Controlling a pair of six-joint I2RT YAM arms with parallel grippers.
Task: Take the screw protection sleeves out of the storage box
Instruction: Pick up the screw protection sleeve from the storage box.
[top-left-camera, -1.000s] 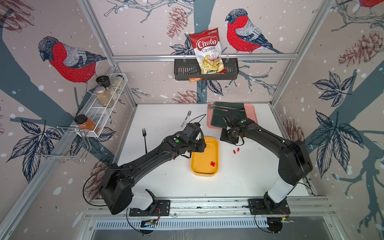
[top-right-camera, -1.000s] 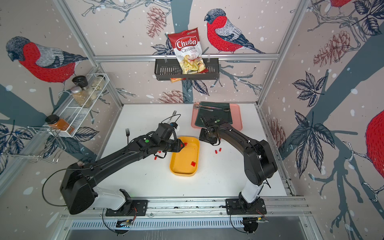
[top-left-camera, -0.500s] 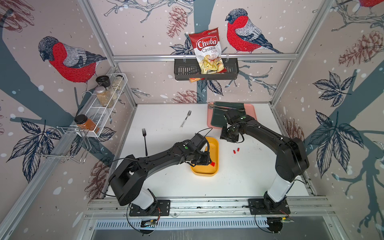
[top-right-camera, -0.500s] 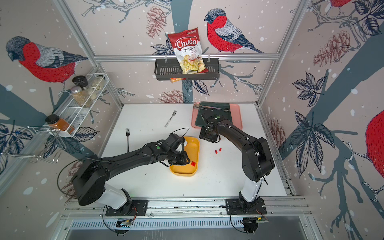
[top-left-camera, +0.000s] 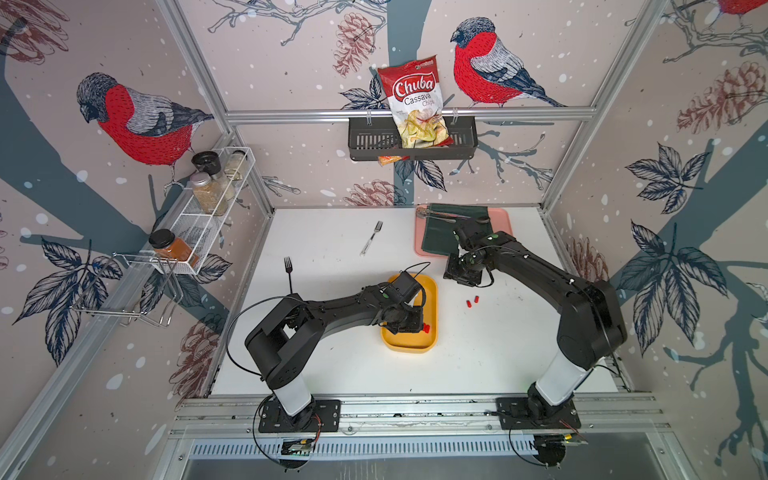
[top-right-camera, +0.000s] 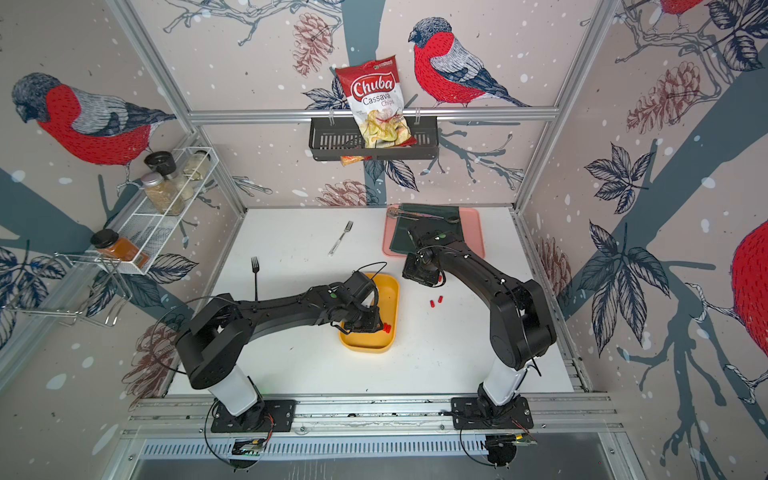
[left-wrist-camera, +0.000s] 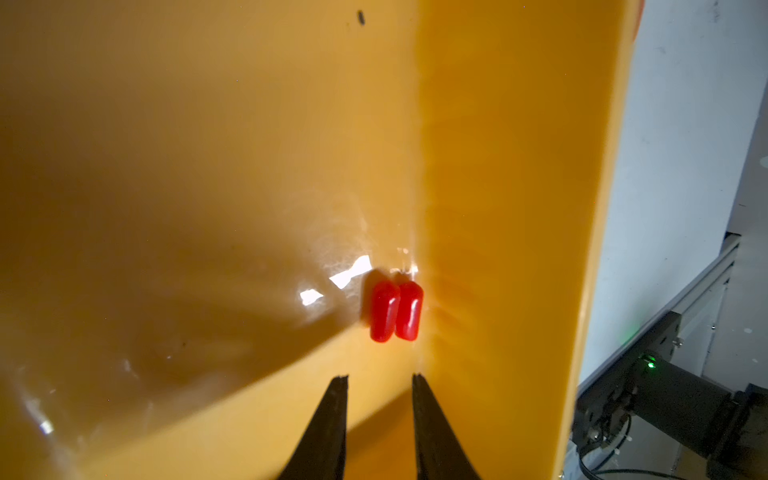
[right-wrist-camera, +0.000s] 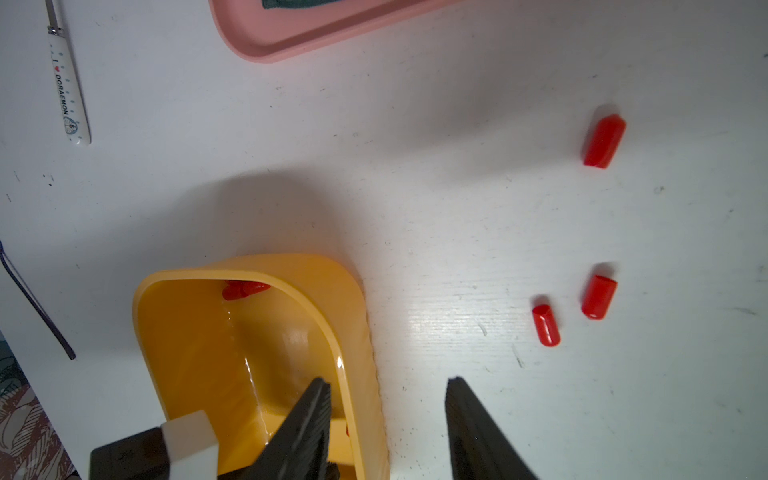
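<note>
Storage box (left-wrist-camera: 498, 208) wall hard against the sleeves (left-wrist-camera: 409, 309) — open floor opposite

Red sleeves (left-wrist-camera: 384, 311), yellow-orange box (left-wrist-camera: 208, 166), pink tray (right-wrist-camera: 291, 41) — cloth (top-left-camera: 434, 235) seemingly green

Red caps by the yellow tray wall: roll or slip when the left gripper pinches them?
Likely to roll: the two red caps are rounded cylinders lying on their sides on a glossy floor. They seem to touch, one against the tray wall, so the left gripper may nudge both. Probably very light, being tiny: could skid.
</note>
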